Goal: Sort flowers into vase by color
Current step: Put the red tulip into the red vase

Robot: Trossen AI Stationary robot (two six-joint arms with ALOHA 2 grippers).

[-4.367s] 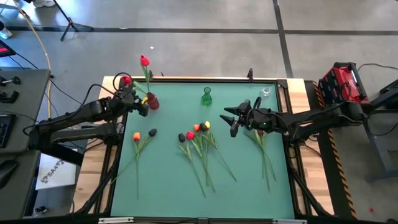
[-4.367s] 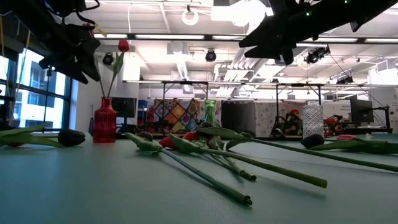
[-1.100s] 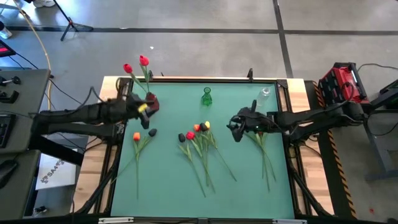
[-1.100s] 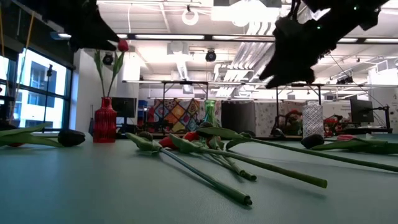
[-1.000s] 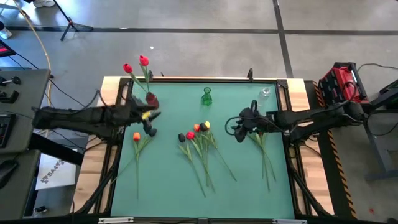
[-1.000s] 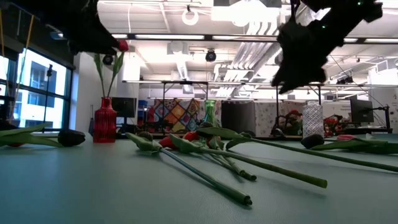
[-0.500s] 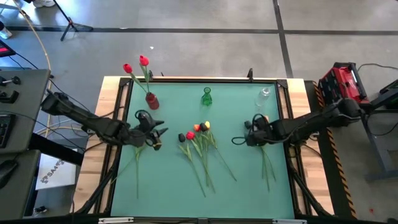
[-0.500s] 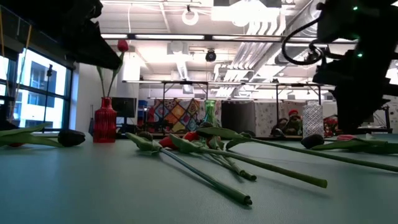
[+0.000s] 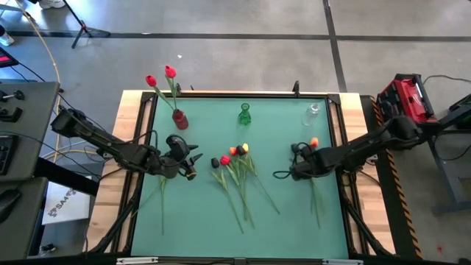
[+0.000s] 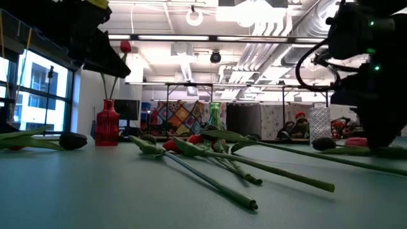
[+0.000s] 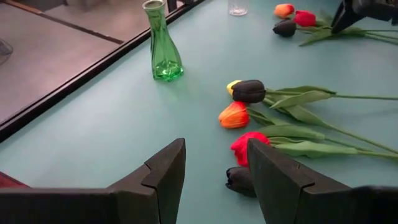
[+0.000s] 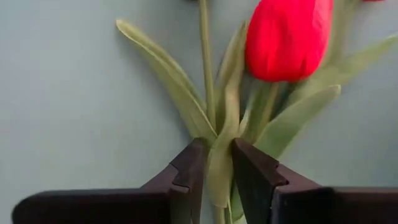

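High view shows two reds in the red vase, most flowers unsorted; right gripper pinches a black tulip, left gripper spread.

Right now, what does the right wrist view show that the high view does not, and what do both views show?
Only the right wrist view shows how the right tool meets its flower: the two fingers stand on either side of a green leaf just below the red tulip, which lies on the table.

Only the high view shows the red vase holding two red flowers, the green vase, the clear vase, the middle pile of flowers and the left tool.

Both show the right tool low over the right-side flowers on the green table.
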